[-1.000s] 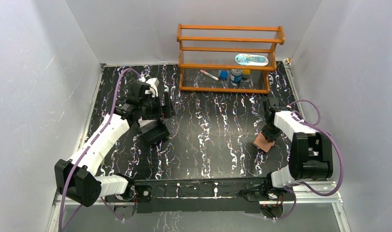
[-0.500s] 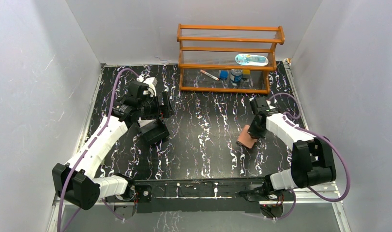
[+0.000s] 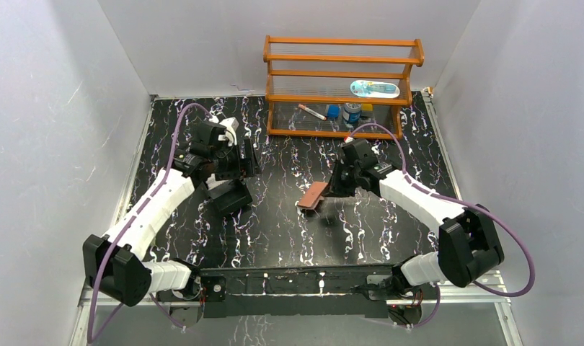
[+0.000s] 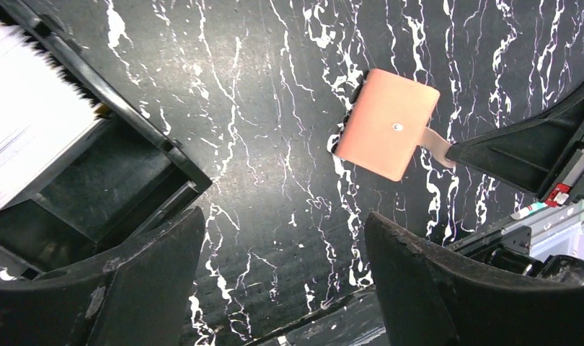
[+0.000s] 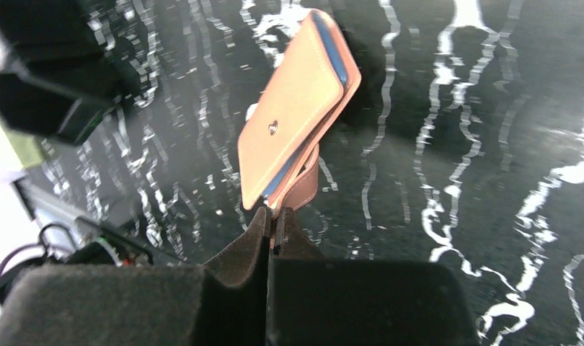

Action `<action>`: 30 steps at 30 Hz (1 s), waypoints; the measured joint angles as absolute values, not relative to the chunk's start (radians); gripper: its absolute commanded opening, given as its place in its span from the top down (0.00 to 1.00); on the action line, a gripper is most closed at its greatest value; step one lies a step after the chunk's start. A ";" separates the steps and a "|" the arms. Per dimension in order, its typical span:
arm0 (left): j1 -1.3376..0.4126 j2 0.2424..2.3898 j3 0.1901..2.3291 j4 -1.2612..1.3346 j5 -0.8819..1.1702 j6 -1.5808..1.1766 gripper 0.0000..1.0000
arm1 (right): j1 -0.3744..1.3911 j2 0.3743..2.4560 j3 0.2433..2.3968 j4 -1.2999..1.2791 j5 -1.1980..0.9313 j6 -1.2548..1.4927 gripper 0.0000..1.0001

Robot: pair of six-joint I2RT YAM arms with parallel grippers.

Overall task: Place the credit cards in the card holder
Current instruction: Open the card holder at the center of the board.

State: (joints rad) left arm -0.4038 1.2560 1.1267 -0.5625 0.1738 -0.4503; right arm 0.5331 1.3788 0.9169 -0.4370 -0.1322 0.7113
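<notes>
The card holder (image 3: 313,196), a tan leather wallet folded shut, hangs tilted above the middle of the table. My right gripper (image 5: 275,215) is shut on its snap tab (image 5: 304,184); a blue edge shows inside the fold. In the left wrist view the card holder (image 4: 388,124) lies to the upper right, well beyond my left gripper (image 4: 283,220), which is open with only table between its fingers. My left gripper (image 3: 231,171) hovers over a black tray (image 3: 229,196). Pale credit cards (image 4: 29,137) show blurred in the tray (image 4: 134,176).
A wooden shelf rack (image 3: 343,85) stands at the back with a pen, small bottles and a pale tube on it. White walls close in the table on three sides. The left arm's black body (image 5: 47,68) shows at the right wrist view's upper left.
My right gripper has carried the card holder from the table's right side leftward to the middle, lifted off the surface. The left arm has barely moved.
</notes>
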 measured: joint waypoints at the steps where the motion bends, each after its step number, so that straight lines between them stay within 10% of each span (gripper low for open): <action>1: -0.408 1.263 1.127 -0.562 0.178 -0.452 0.22 | 0.539 1.378 0.920 -0.426 -0.152 0.709 1.00; 30: -0.593 1.481 1.131 -0.528 0.249 -0.543 0.35 | 0.452 1.304 0.801 -0.295 -0.310 0.693 1.00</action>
